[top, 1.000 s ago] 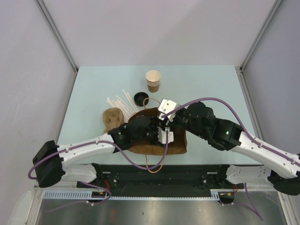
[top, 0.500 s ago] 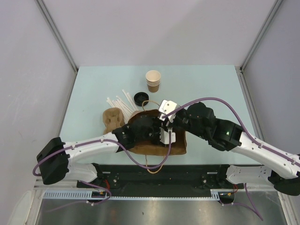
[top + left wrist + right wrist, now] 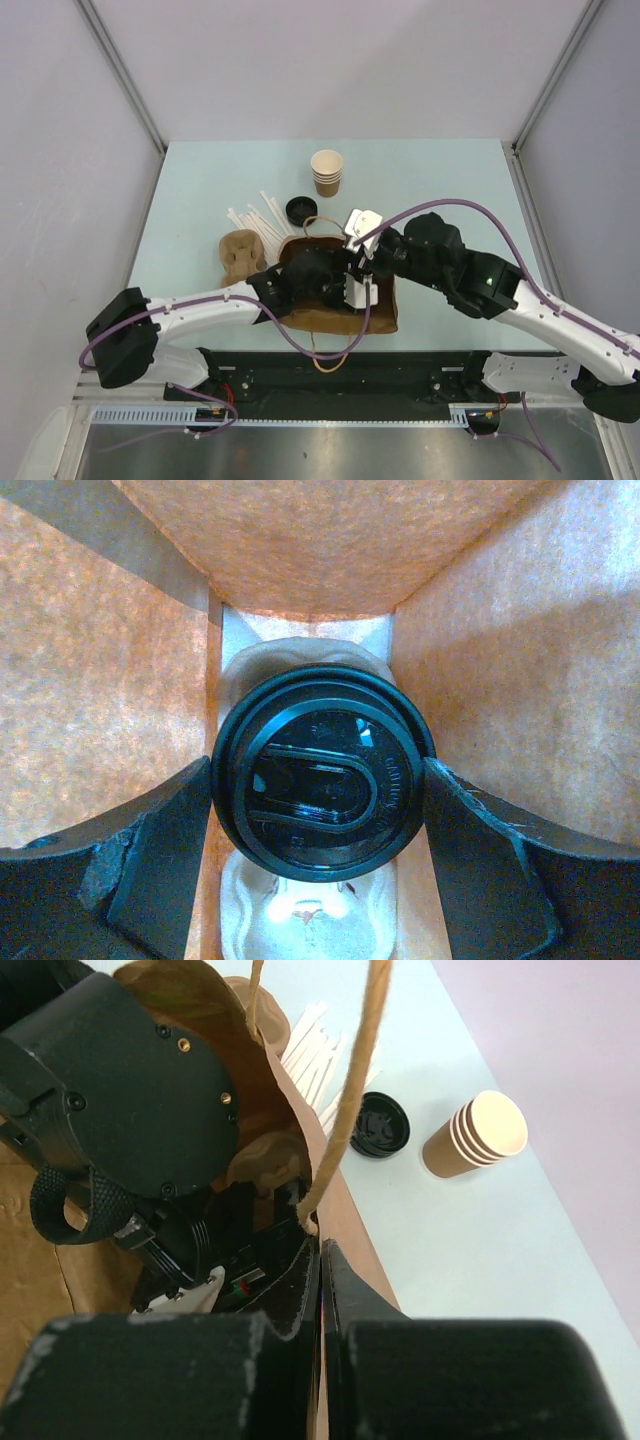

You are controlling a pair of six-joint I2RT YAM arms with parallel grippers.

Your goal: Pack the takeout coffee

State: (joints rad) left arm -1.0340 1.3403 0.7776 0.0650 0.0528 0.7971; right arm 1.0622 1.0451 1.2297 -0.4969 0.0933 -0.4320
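In the top view, the paper bag (image 3: 335, 300) lies at the table's (image 3: 450, 180) near edge, at 6 o'clock from centre. From the bag, the moulded carrier (image 3: 240, 252) lies at 9 o'clock, the sticks (image 3: 258, 220) at 10, the loose lid (image 3: 299, 209) at 11, and the stack of lidless cups (image 3: 326, 172) at 12, farthest back. Inside the bag, the takeout coffee (image 3: 322, 785) stands upright on a moulded insert (image 3: 300, 920), between the left gripper's (image 3: 318, 770) fingers, which touch it at 3 and 9 o'clock. The right gripper (image 3: 320, 1260) pinches the bag's rim at 1 o'clock.
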